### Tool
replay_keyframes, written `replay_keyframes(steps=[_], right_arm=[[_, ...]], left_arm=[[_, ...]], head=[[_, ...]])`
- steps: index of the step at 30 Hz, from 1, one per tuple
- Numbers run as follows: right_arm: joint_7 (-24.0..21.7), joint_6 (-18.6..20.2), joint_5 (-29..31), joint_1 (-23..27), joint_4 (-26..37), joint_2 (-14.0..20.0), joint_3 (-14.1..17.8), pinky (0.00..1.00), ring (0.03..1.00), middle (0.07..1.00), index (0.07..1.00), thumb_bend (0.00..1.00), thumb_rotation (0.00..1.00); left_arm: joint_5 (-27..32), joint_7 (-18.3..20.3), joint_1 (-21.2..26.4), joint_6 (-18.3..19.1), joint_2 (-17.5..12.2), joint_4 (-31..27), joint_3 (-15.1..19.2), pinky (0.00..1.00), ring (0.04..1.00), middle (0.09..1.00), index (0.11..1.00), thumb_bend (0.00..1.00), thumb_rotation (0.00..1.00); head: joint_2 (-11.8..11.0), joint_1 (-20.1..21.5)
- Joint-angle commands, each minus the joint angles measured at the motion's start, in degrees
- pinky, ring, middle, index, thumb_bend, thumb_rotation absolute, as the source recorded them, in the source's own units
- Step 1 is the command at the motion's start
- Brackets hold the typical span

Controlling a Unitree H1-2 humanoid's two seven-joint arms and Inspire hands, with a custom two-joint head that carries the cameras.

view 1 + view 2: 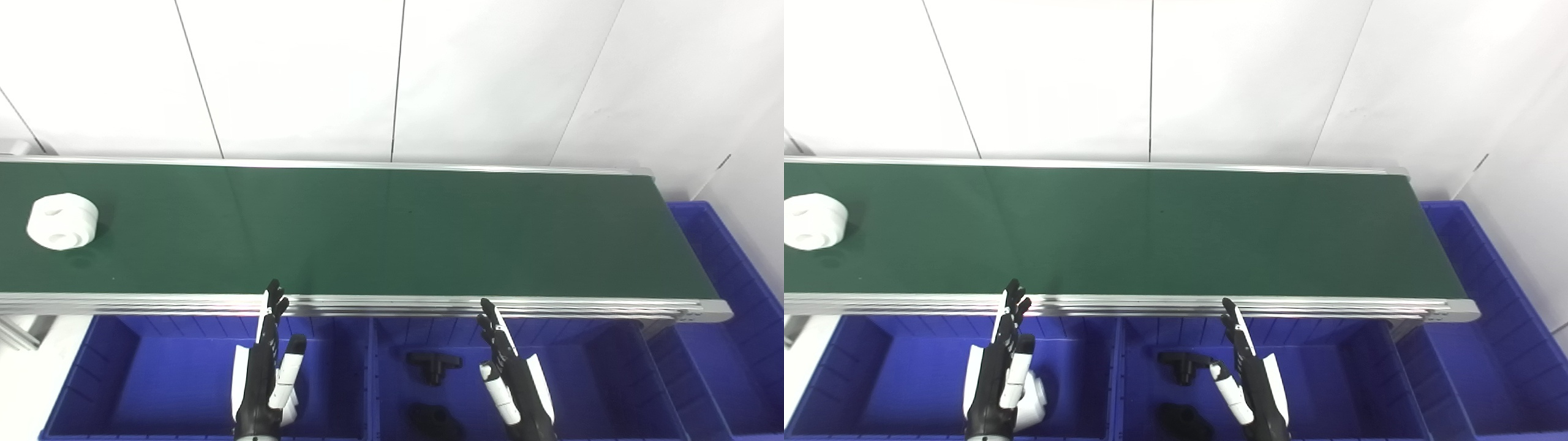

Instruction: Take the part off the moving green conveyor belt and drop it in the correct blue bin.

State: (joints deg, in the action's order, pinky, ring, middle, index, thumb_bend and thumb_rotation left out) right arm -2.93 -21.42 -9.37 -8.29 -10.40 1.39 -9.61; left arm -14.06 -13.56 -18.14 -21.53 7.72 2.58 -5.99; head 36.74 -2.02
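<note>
A white round part (62, 221) lies on the green conveyor belt (367, 233) at its far left; it also shows in the right eye view (813, 221). My left hand (266, 373) is open and empty, held edge-on over the left blue bin (122, 380), fingers pointing at the belt's near rail. My right hand (514, 380) is open and empty over the middle blue bin (588, 380). Both hands are far from the white part. A white part (1035, 398) lies in the left bin behind my left hand.
Two black parts (433, 366) (432, 419) lie in the middle bin. A third blue bin (729, 294) stands past the belt's right end. A white panelled wall is behind the belt.
</note>
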Motion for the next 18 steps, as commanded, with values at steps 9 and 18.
replay_keyframes(steps=[9, 18], right_arm=[[-0.03, 0.13, -0.12, 0.84, 1.04, -0.18, -0.26, 0.97, 0.969, 1.0, 0.986, 0.87, 0.96], [-0.13, 0.33, 0.13, 0.79, 1.38, -0.37, -0.43, 0.97, 0.973, 1.0, 0.984, 0.86, 0.96]], left_arm=[[-0.15, 0.37, 0.51, -1.0, 0.57, -1.49, -0.22, 1.0, 0.954, 0.982, 1.0, 0.71, 0.99], [0.13, 0.96, 0.33, -0.26, 0.48, -1.92, -0.12, 1.0, 0.955, 0.982, 1.0, 0.72, 0.99]], head=[[-0.1, -0.02], [-0.09, 0.11]])
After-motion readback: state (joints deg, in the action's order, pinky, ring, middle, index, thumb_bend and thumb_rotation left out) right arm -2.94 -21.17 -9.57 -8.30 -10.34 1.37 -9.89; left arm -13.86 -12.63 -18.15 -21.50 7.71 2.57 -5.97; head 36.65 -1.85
